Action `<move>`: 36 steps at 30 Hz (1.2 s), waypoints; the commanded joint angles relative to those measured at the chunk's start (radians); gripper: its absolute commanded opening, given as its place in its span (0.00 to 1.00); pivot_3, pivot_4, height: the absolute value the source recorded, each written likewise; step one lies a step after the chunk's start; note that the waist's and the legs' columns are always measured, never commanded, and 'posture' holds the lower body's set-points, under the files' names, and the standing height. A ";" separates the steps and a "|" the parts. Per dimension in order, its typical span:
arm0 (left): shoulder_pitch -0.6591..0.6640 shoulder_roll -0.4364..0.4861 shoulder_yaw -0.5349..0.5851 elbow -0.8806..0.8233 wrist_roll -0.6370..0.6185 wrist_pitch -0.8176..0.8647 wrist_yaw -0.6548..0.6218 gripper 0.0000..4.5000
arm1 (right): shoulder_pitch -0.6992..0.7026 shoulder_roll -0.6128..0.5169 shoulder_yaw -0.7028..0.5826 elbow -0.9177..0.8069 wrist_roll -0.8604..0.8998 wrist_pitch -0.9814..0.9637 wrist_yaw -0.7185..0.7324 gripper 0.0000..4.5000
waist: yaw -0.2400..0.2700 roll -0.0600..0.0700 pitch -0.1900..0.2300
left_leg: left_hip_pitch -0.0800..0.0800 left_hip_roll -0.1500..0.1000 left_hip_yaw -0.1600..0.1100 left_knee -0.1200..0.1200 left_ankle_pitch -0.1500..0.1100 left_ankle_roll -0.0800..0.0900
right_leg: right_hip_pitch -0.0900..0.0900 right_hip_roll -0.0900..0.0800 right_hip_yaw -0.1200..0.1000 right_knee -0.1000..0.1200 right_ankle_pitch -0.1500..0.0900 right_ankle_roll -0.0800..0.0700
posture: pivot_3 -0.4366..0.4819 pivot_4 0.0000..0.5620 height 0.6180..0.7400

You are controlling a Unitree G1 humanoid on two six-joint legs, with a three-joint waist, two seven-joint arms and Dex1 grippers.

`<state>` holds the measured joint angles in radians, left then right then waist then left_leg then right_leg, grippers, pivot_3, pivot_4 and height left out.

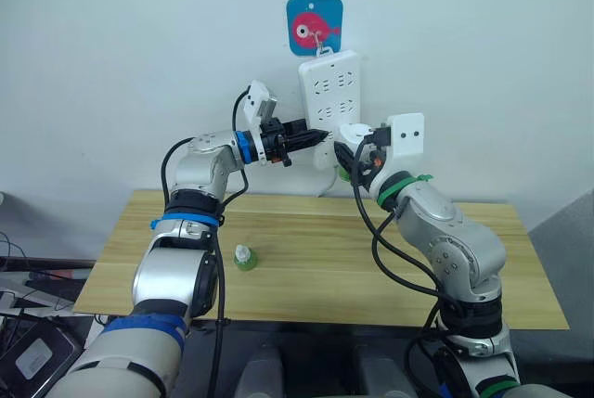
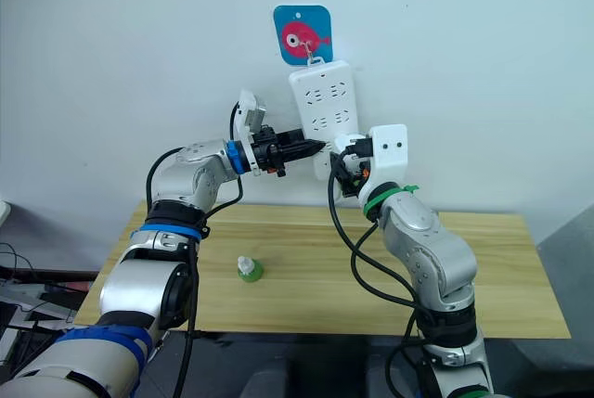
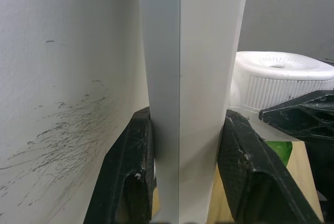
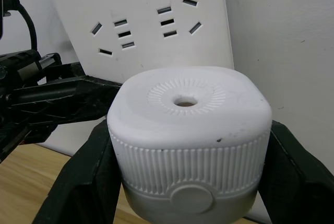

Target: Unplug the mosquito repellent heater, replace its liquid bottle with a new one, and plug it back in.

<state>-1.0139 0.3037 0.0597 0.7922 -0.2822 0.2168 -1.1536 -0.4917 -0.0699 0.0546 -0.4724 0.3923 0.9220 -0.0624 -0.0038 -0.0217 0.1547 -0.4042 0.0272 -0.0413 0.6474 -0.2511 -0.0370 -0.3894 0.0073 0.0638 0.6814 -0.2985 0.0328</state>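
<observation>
Right end effector: two black fingers clenched on either side of the mosquito repellent heater, a white rounded unit with a ribbed skirt and a small round vent hole in its top; the heater sits between the fingers, pressed close against the lower part of the power strip, whether plugged in or just clear of it cannot be told. A green part shows under the heater in the head views. Left end effector: two black fingers grasping the edge of the power strip, one finger on the wall side, one on the front face, just beside the heater and the right end effector, which face it from the opposite side. Power strip: long, white, hung upright on the wall from a hook on a blue square plaque with a red fish. Counter: light wood, below both end effectors. Small bottle: green base, white cap, standing upright on the counter, well below the left end effector and well apart from the heater.
</observation>
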 commanded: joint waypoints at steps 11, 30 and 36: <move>-0.079 0.007 0.016 0.091 0.036 -0.118 0.076 0.29 | 0.064 0.003 -0.057 -0.192 0.008 0.046 0.007 0.67 | -0.004 0.002 0.005 | -0.004 -0.001 -0.006 0.004 0.000 0.000 | 0.000 0.001 -0.002 0.001 0.000 0.000 | 0.51 0.32 1.00; 0.200 0.188 0.088 -0.330 -0.047 0.052 0.116 1.00 | 0.148 -0.020 -0.208 -0.110 0.103 -0.058 0.143 0.67 | -0.046 0.004 0.010 | 0.003 0.002 -0.008 -0.002 0.001 0.001 | 0.000 0.004 0.005 0.005 -0.001 -0.002 | 0.55 0.31 1.00; 0.540 0.216 0.047 -0.859 -0.068 0.025 0.155 1.00 | 0.136 0.078 -0.386 -0.060 0.286 0.002 0.069 0.67 | -0.021 0.006 0.010 | 0.003 0.008 -0.011 -0.003 0.000 0.000 | 0.000 0.000 0.005 0.008 -0.003 -0.005 | 0.59 0.29 1.00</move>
<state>-0.4803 0.5268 0.1213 0.0767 -0.3160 0.2619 -1.0094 -0.3368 -0.0162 -0.2868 -0.5166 0.5952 0.9138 0.0314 -0.0249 -0.0161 0.1652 -0.4017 0.0345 -0.0524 0.6441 -0.2507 -0.0369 -0.3898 0.0073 0.0685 0.6883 -0.3015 0.0277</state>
